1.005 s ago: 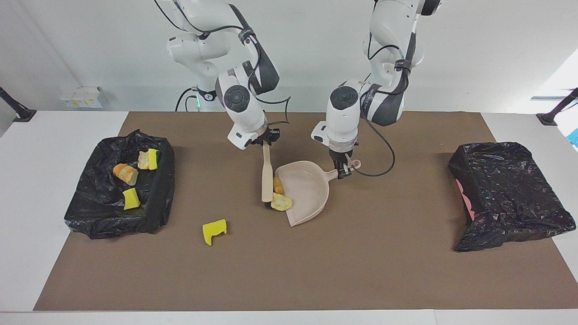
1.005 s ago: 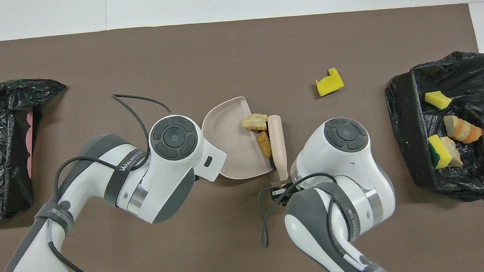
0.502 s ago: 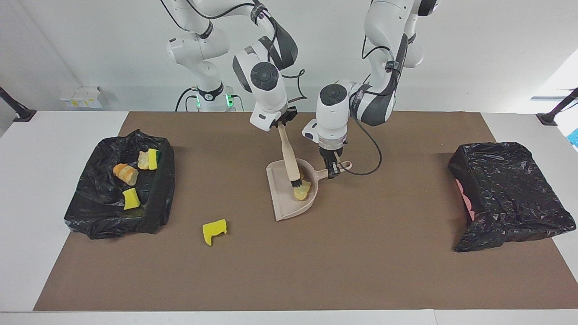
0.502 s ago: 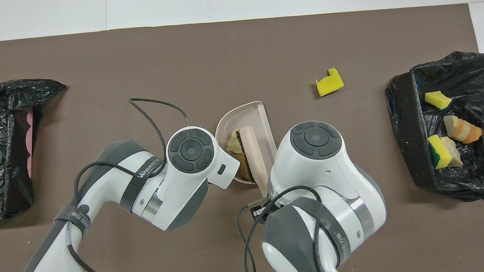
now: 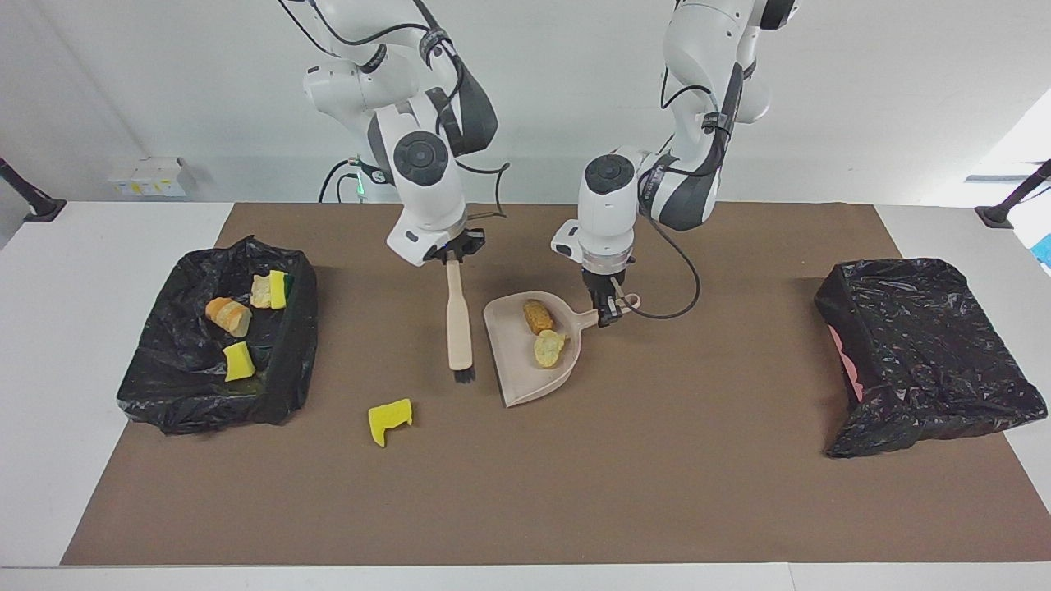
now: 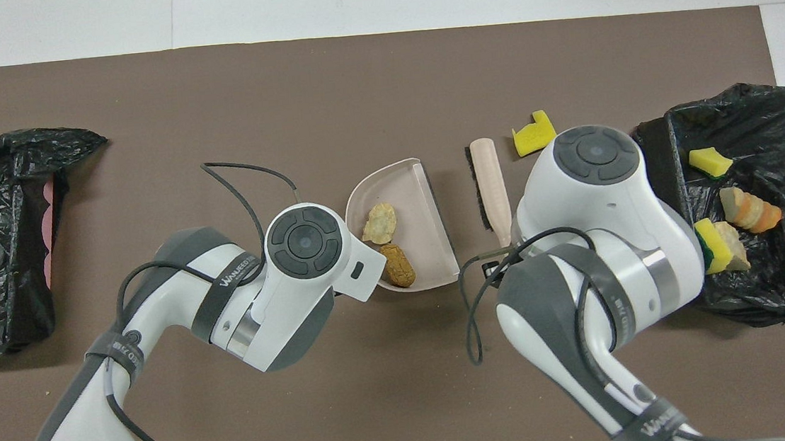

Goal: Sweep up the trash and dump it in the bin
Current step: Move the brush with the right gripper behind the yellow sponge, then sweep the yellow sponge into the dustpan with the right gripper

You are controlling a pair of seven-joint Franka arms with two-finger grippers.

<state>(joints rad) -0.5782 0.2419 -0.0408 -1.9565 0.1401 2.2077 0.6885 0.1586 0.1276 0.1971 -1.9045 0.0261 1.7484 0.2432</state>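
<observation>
1. Since half a second ago the brush (image 5: 459, 327) has come out of the dustpan (image 5: 525, 361) and now hangs just beside it, toward the right arm's end of the table, bristles down at the brown mat (image 5: 575, 492).
2. Nearest the robots, the right gripper (image 5: 452, 256) is clamped on the top of the brush handle, over the mat between the dustpan and the bin with trash.
3. Level with it, the left gripper (image 5: 609, 310) is closed on the dustpan's handle; the pan's open mouth faces away from the robots and toward the brush.
4. Two tan-brown lumps (image 5: 539, 316) lie inside the pan, one darker near the handle, one paler (image 6: 380, 223) farther out.
5. Toward the right arm's end, a black-lined bin (image 5: 287, 361) holds four scraps: a bread-like lump (image 5: 229, 315), a pale lump touching a yellow-and-green sponge (image 5: 278, 289), and a yellow sponge chunk (image 5: 239, 361).
6. At the left arm's end sits a second black-bagged bin (image 5: 928, 353), a strip of pink showing on its side.
7. Farthest from the robots, a loose yellow sponge scrap (image 5: 389, 419) lies on the mat, apart from brush and bin.
</observation>
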